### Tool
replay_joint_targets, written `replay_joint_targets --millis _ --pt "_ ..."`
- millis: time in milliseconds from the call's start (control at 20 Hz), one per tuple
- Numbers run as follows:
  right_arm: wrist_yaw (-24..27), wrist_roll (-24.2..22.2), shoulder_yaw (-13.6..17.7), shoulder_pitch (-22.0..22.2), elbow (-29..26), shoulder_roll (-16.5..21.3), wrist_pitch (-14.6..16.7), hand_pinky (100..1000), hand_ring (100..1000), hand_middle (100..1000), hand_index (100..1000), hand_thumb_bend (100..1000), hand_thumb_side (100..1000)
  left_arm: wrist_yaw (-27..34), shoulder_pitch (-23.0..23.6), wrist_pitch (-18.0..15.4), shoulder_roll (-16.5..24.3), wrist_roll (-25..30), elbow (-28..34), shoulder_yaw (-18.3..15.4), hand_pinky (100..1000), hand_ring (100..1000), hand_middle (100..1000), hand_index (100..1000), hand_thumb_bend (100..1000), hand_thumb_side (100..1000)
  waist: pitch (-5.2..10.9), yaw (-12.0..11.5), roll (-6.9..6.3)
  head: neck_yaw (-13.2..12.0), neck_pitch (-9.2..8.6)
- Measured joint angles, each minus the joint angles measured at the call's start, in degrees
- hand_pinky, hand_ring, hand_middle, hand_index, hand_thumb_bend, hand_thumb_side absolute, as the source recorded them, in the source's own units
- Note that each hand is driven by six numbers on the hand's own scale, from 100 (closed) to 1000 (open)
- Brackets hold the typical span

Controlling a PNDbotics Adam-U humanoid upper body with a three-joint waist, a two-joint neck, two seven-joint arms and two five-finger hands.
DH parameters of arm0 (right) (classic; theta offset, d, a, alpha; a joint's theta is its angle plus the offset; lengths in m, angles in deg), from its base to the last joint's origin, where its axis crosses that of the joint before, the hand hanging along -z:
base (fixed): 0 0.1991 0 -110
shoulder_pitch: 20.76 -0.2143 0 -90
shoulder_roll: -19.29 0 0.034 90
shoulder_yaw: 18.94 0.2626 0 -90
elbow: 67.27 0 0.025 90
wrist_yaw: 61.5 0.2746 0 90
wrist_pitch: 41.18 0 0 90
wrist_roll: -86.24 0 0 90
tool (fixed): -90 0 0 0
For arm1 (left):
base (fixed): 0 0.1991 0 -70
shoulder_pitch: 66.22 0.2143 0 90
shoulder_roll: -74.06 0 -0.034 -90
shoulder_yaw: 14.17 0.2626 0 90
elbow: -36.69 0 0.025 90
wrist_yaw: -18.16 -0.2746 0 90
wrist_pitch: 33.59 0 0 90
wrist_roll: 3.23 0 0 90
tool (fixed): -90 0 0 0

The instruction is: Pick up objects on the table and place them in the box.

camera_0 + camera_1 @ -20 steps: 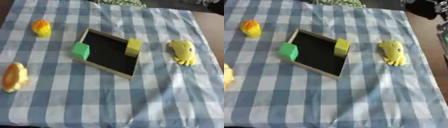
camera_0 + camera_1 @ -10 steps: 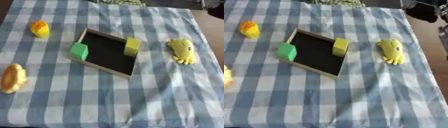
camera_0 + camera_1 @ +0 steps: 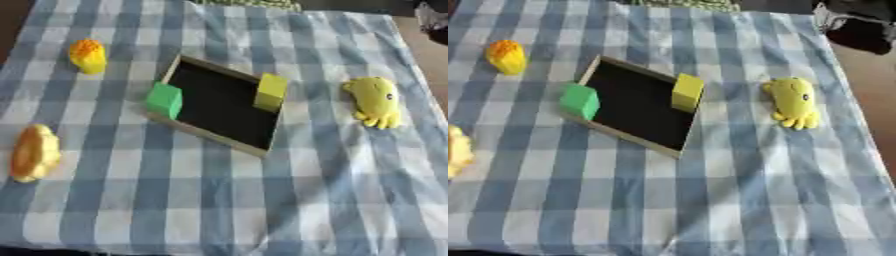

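Blue-and-white checked cloth (image 3: 227,200) covered the bench, soft and slightly rumpled, with small folds along its near edge. Near the middle of the bench lay the box (image 3: 224,103), a shallow square tray with a black floor and a thin pale wooden rim, turned askew to the cloth's stripes. A yellow plush toy (image 3: 377,101) with short stubby legs lay well apart from the box toward the right edge of the bench. At the left edge sat a rounded yellow-orange object (image 3: 33,152), soft-edged, its kind unclear. Toward the far left corner lay a small corn-shaped piece (image 3: 88,56), yellow with an orange top. A green block (image 3: 164,99), smooth and cube-like, stood at the box's left rim, and a yellow block (image 3: 270,92), also cube-like, stood at its right rim. Only part of the right robot hand appeared in either view, so I cannot tell the state of the fingers.
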State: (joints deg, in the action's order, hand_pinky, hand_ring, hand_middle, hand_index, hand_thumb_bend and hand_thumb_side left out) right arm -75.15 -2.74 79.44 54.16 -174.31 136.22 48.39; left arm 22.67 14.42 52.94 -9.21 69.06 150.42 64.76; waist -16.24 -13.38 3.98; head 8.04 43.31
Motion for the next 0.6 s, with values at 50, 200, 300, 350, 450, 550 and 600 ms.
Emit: replay_joint_targets --millis 50,200,300,350,450,550,600 --pt "-0.2 -0.4 -0.1 0.2 0.1 0.5 0.0 832 699 666 788 100 100 0.0 0.0 0.0 0.0 0.0 0.0 0.0 934 793 738 788 100 495 0.00 0.0 -0.01 -0.3 0.00" --pt "-0.4 -1.7 -0.7 1.0 0.5 2.5 0.0 838 730 710 813 100 162 0.0 0.1 0.0 0.0 0.0 0.0 0.0 934 794 739 788 100 495 0.00 0.1 -0.02 -0.9 -0.02" --pt "-0.3 -3.0 -1.0 1.7 0.8 4.1 0.0 841 744 728 823 100 198 -0.1 0.2 0.0 0.0 0.0 0.0 0.0 934 794 739 789 100 493 0.00 0.2 -0.02 -1.1 -0.05" --pt "-0.2 -3.7 -1.1 2.1 1.0 4.9 0.1 843 748 735 827 100 212 -0.1 0.2 0.0 0.0 0.0 0.0 0.0 934 794 739 789 100 493 0.00 0.2 -0.02 -1.1 -0.06" --pt "0.1 -5.2 -1.4 2.7 1.4 6.9 0.1 845 761 752 837 100 224 -0.1 0.2 0.0 0.0 -0.1 0.0 0.0 934 794 740 790 100 491 0.00 0.2 -0.02 -1.1 -0.08" --pt "0.2 -6.6 -1.8 3.1 1.9 8.7 0.3 848 777 772 849 100 247 -0.1 0.2 0.0 0.0 -0.1 0.0 0.0 933 794 739 789 100 491 0.00 0.2 -0.02 -1.0 -0.23" --pt "0.2 -7.4 -2.0 3.2 2.1 9.6 0.3 849 782 778 853 100 250 -0.1 0.2 0.0 0.0 -0.1 0.0 0.0 934 794 739 789 100 493 0.00 0.2 -0.02 -0.8 -0.32"
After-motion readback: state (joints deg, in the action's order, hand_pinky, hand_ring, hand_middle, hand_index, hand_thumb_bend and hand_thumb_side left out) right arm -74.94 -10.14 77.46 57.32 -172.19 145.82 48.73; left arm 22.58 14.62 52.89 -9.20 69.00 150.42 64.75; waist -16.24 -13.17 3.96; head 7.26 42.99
